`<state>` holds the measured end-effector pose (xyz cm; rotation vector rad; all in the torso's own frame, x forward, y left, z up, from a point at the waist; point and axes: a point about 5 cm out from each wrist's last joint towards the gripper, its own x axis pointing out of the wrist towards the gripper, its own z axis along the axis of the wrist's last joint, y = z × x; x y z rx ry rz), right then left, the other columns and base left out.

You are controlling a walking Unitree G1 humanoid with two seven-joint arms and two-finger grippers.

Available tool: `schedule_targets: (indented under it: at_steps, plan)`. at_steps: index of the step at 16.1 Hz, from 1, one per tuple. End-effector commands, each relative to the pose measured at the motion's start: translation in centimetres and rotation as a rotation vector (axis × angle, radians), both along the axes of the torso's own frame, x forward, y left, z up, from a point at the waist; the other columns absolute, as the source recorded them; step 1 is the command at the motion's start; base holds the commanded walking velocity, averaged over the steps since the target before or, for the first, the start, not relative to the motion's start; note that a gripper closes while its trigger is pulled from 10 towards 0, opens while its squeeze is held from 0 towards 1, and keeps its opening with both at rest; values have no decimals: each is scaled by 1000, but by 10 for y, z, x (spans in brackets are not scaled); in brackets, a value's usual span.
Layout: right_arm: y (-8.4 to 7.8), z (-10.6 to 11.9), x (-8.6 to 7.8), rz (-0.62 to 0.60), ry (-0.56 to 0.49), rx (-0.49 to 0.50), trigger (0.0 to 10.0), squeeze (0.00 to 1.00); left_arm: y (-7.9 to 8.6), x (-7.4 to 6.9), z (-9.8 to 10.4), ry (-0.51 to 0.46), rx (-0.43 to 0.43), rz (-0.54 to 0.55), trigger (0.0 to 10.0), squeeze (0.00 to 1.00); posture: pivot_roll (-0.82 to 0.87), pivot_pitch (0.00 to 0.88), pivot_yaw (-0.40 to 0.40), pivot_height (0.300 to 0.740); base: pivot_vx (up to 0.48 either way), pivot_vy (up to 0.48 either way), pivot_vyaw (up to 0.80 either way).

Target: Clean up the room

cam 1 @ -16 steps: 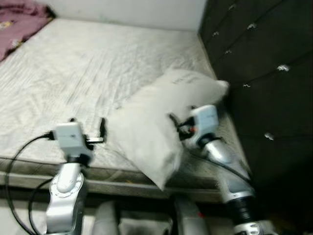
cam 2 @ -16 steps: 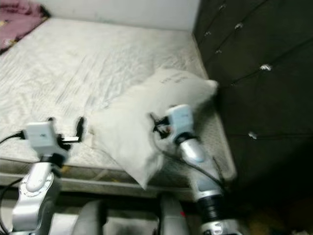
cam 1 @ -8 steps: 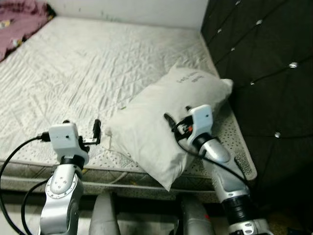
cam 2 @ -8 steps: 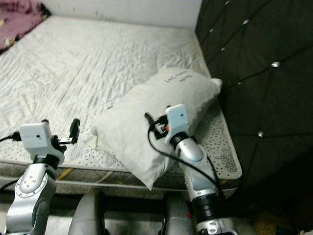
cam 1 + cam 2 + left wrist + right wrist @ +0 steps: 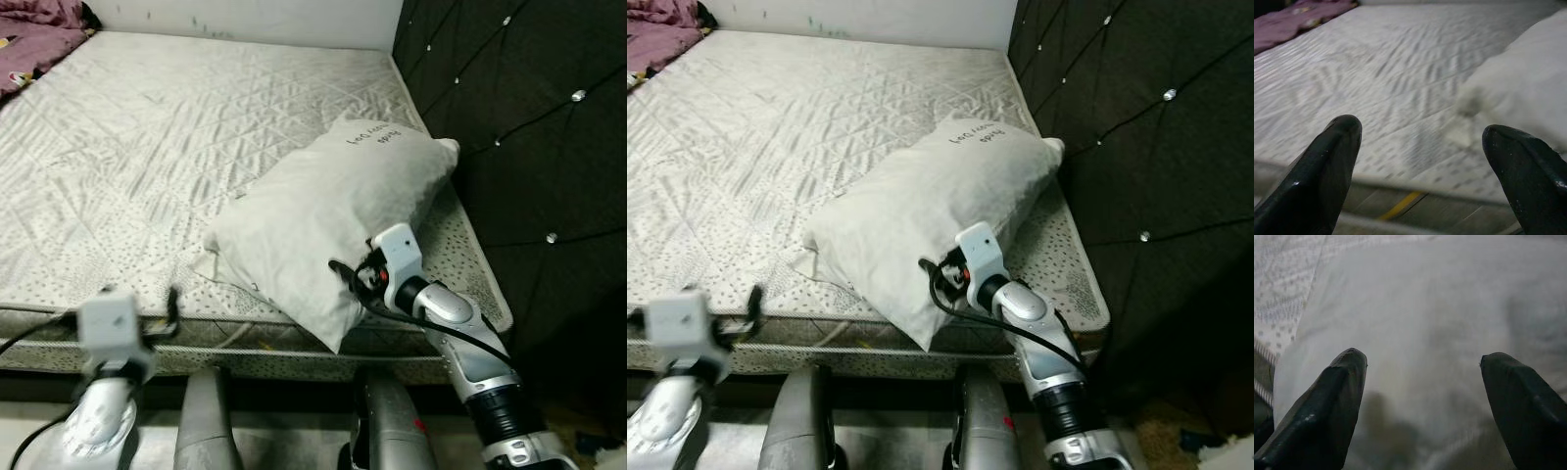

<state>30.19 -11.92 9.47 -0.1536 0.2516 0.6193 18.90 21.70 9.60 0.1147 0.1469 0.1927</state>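
A white pillow (image 5: pixel 323 206) with dark writing near its far end lies slanted on the mattress (image 5: pixel 147 147), by the bed's front right corner. My right gripper (image 5: pixel 345 277) is open at the pillow's near lower corner. In the right wrist view its two black fingers (image 5: pixel 1327 401) stand wide apart with the pillow's cloth (image 5: pixel 1420 323) just beyond them. My left gripper (image 5: pixel 165 311) is low at the bed's front edge, blurred. The left wrist view shows it open (image 5: pixel 1422 127), facing the mattress and the pillow's corner (image 5: pixel 1528 93).
A dark tufted headboard (image 5: pixel 519 117) rises right of the bed. A purple blanket (image 5: pixel 34 39) is bunched at the far left corner. The bed's front rail (image 5: pixel 255 343) runs below the mattress, with my grey legs (image 5: pixel 206 421) just in front of it.
The camera has tilted and steadied. My left arm has dropped from above the mattress to the bed's front edge. My right gripper has drawn back from the pillow's middle to its near corner.
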Motion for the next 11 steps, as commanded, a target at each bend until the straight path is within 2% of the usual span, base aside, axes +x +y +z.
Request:
schedule_targets:
  at_steps: [1,3,6,9,11]
  plan:
    - [0,4,-1,15,3,-6,10000,0,6,-4,7,-15,24,30,10000,0,46,33,-72,562,0,0,0]
    - [-4,-2,-5,8,66,-37,10000,0,11,-15,3,14,26,64,10000,0,64,30,-70,562,0,0,0]
    - [-2,-7,-14,48,166,-53,10000,0,7,-21,1,37,21,50,10000,0,61,28,-56,562,0,0,0]
    - [18,-17,-16,43,256,-12,10000,0,2,-11,7,6,-4,26,10000,0,64,25,-46,562,0,0,0]
    - [31,-16,-16,35,315,36,10000,0,4,-8,12,-5,-1,17,10000,0,75,25,-43,562,0,0,0]
